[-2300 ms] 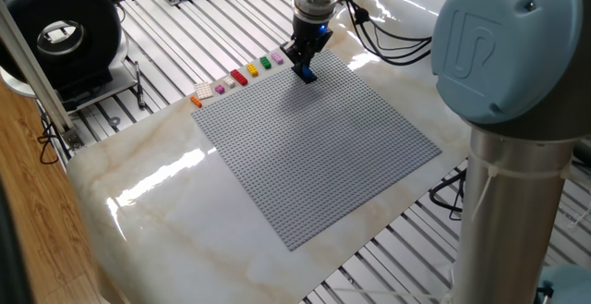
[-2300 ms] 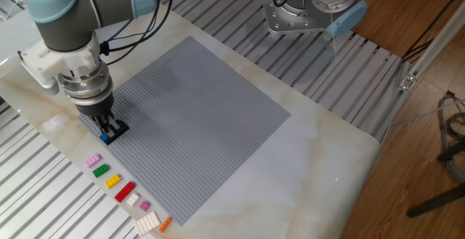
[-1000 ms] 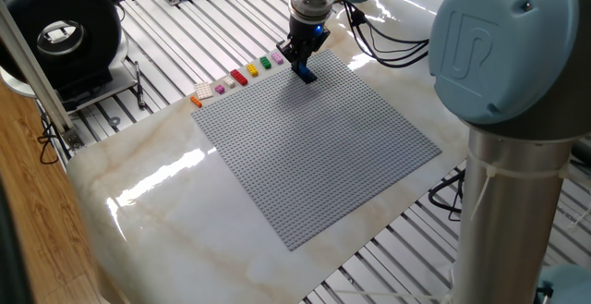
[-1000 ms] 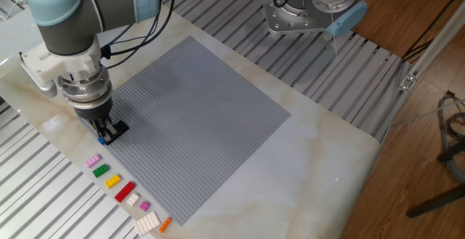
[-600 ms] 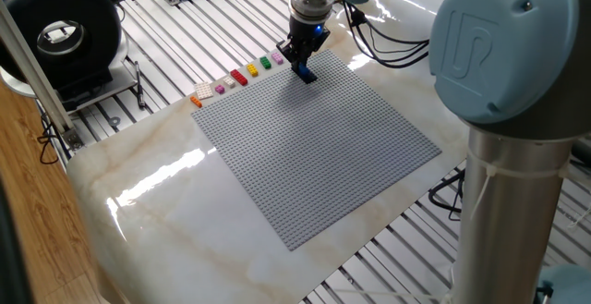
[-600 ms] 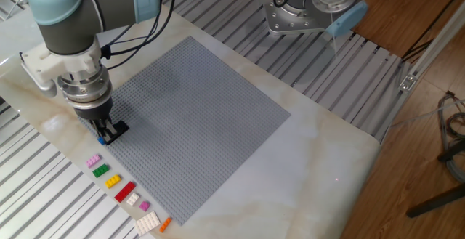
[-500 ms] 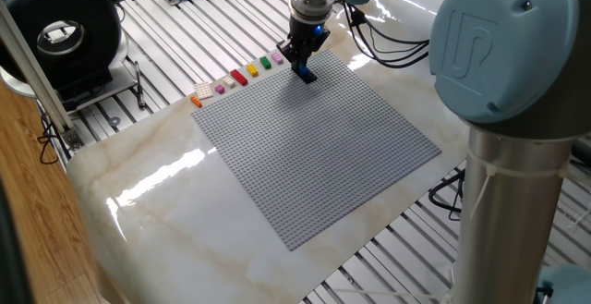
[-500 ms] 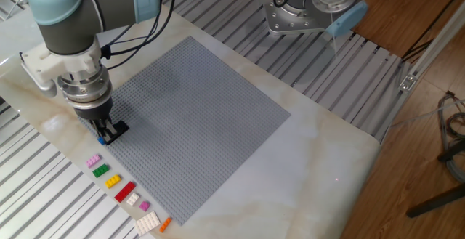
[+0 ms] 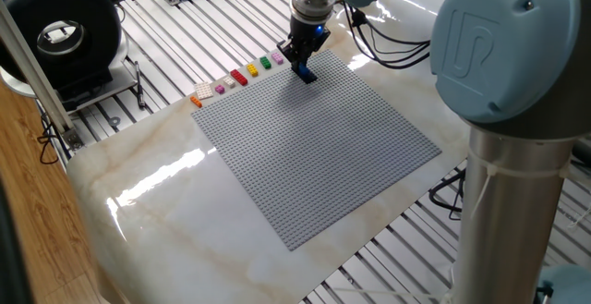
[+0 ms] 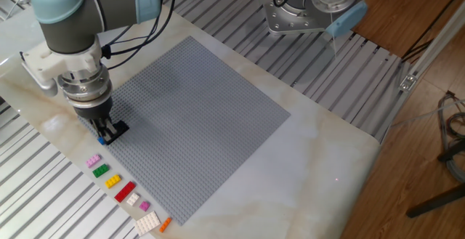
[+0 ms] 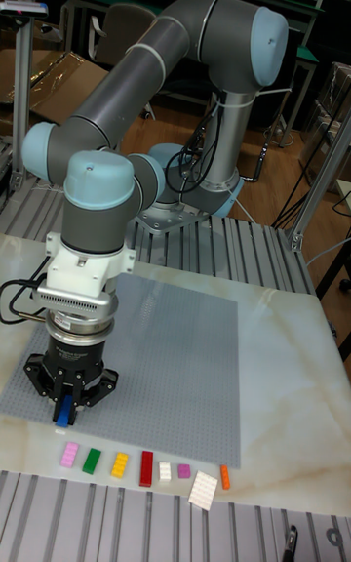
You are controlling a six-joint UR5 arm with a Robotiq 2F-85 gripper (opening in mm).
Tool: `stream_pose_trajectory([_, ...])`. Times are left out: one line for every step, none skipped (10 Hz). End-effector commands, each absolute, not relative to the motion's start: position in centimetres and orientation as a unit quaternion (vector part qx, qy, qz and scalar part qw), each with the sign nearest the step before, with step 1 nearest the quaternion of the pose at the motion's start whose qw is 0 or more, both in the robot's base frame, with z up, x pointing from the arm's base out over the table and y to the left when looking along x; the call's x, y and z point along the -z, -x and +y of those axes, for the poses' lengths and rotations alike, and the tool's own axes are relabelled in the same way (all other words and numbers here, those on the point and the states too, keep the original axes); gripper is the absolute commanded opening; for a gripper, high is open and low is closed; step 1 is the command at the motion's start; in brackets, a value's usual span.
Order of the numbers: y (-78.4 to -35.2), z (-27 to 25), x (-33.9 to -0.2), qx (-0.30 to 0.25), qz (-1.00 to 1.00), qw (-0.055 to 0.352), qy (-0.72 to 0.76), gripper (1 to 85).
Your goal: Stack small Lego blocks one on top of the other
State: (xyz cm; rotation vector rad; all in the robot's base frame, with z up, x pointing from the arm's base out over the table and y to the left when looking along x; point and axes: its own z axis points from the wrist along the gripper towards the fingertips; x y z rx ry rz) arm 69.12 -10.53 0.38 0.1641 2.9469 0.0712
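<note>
Item: UR5 gripper [image 11: 64, 408], lower left of the tall fixed view, pointing straight down over the near corner of the grey studded baseplate [image 11: 185, 357]; we find its fingers closed on a blue Lego block [image 11: 64, 415], which shows between the tips. In the other fixed view that block [image 10: 104, 139] sits at the left edge of the frame, low over the plate; whether a dark brick lies under it we cannot tell. Remaining stock: a row just off the plate's edge, bottom of the tall view, comprising pink block [image 11: 69, 455], green block [image 11: 92, 461], yellow block [image 11: 120, 463], red block [image 11: 147, 468], a small white block, a small magenta block, a white plate piece [image 11: 204, 490] and orange block [image 11: 224, 477]. Handling, in our judgement: the bricks are very light, rigid, smooth-sided plastic, likely to twist or slip if pinched off-centre. We would grip each across its two long side walls, at mid-length, and press squarely down so the studs seat.
</note>
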Motion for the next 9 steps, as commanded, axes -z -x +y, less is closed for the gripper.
stream_pose_trajectory([-68.8, -11.1, -0.6, -0.019, 0.994, 0.094, -0.053, 1.0])
stream_pose_trajectory([-68.8, -11.2, -0.7, -0.019, 0.994, 0.095, -0.047, 1.0])
stream_pose_trajectory([-68.8, -11.1, -1.0, -0.02, 0.994, 0.097, -0.042, 1.0])
stream_pose_trajectory([-69.4, -11.0, -1.5, -0.022, 0.993, 0.111, -0.043, 13.3])
stream_pose_trajectory([-70.7, -10.4, -1.9, -0.034, 0.989, 0.136, -0.044, 21.0])
stream_pose_trajectory([-70.5, -10.1, -1.4, -0.04, 0.99, 0.134, -0.034, 30.3])
stream_pose_trajectory([-70.6, -9.8, -1.0, -0.047, 0.99, 0.133, -0.028, 33.7])
stream_pose_trajectory([-70.4, -10.0, -0.8, -0.042, 0.991, 0.129, -0.022, 36.7])
stream_pose_trajectory([-70.3, -9.8, -0.8, -0.045, 0.991, 0.126, -0.021, 39.7])
